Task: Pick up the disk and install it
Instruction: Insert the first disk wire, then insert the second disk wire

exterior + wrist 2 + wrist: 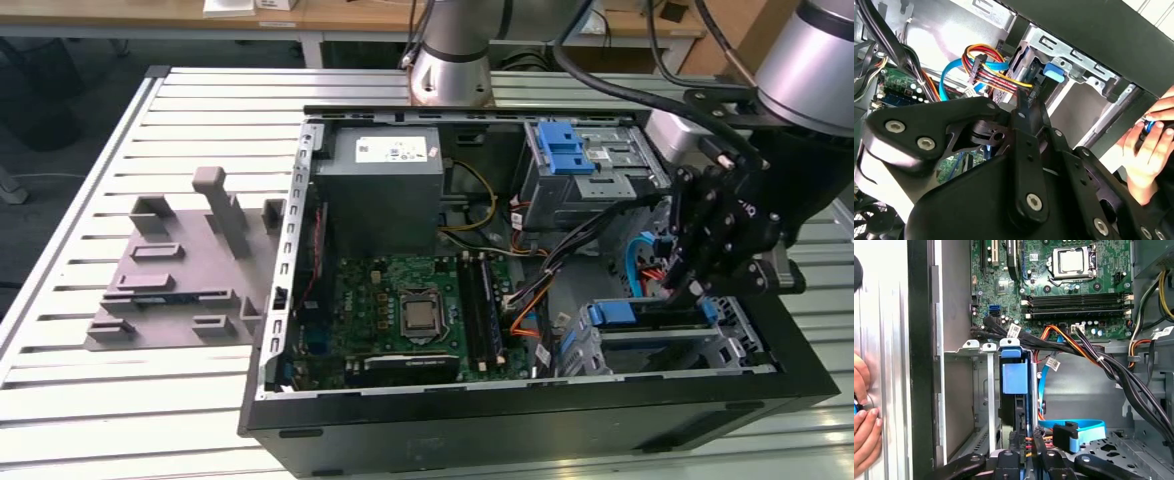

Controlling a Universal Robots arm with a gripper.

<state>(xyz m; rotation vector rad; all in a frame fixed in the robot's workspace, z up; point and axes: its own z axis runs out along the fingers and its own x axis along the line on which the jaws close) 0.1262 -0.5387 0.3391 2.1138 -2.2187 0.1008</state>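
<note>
The disk (638, 313) stands on edge inside the silver drive cage (727, 345) at the case's near corner on the exterior view's right, its blue rail tab facing up. In the first wrist view the disk (1015, 376) sits between the cage's metal walls. My gripper (685, 290) hangs just above the cage, fingers close together and nothing visibly held. In both wrist views my gripper (1027, 441) (1019, 102) points at the disk's cabled end, beside red, yellow and orange wires.
The open computer case (534, 415) holds a motherboard (400, 315), a grey power supply (387, 190) and an upper cage with a blue latch (571, 150). A grey fixture (174, 270) lies on the slatted table. A person's hand (1149, 145) (865, 415) rests beside the case.
</note>
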